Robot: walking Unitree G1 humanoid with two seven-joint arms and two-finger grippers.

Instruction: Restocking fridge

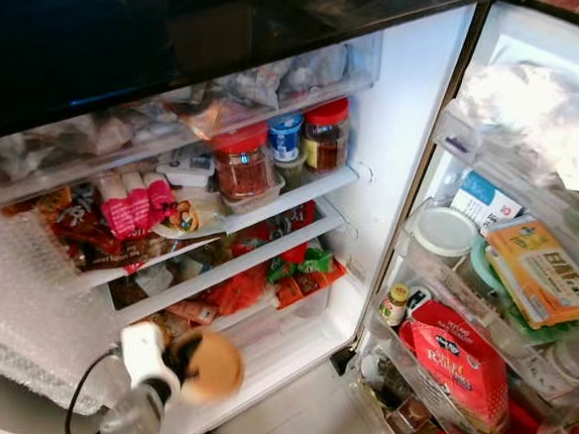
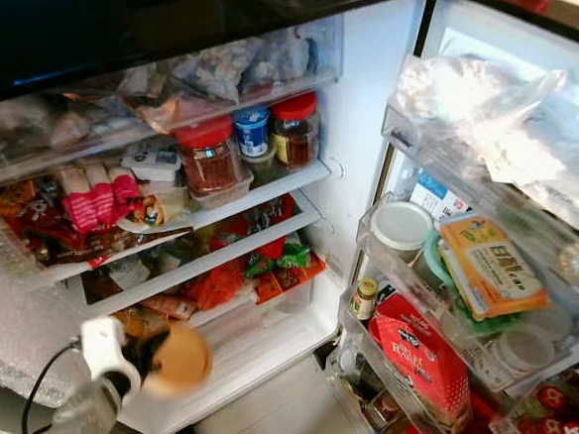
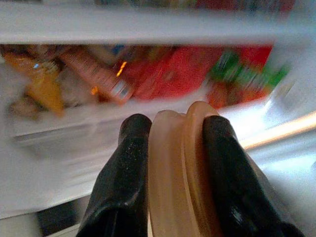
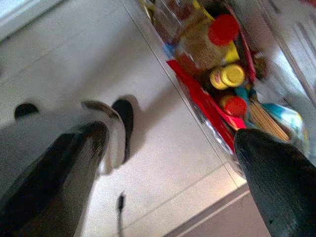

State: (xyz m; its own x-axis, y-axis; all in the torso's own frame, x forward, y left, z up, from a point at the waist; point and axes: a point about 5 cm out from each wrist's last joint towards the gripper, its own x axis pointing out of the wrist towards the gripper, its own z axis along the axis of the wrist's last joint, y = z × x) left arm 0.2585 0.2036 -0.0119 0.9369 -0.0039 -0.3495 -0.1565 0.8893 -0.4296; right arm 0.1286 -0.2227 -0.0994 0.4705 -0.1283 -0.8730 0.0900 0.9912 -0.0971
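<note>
My left gripper (image 1: 182, 364) is low at the front of the open fridge (image 1: 395, 135), shut on a round tan container (image 1: 212, 365) held on edge. In the left wrist view the two black fingers (image 3: 123, 182) clamp the tan container (image 3: 180, 173) from both sides, in front of a white shelf edge with red and orange packets behind. My right gripper (image 4: 168, 163) hangs open above the pale tiled floor (image 4: 163, 163), beside the door's bottom bin of bottles (image 4: 217, 44).
Shelves hold red-lidded jars (image 1: 242, 161), a blue-lidded tub (image 1: 285, 135) and snack packets (image 1: 121, 215). The door bins on the right carry a red bag (image 1: 458, 363), a yellow box (image 1: 542, 272) and a white-lidded tub (image 1: 443, 232). Bubble wrap (image 1: 15, 307) hangs at the left.
</note>
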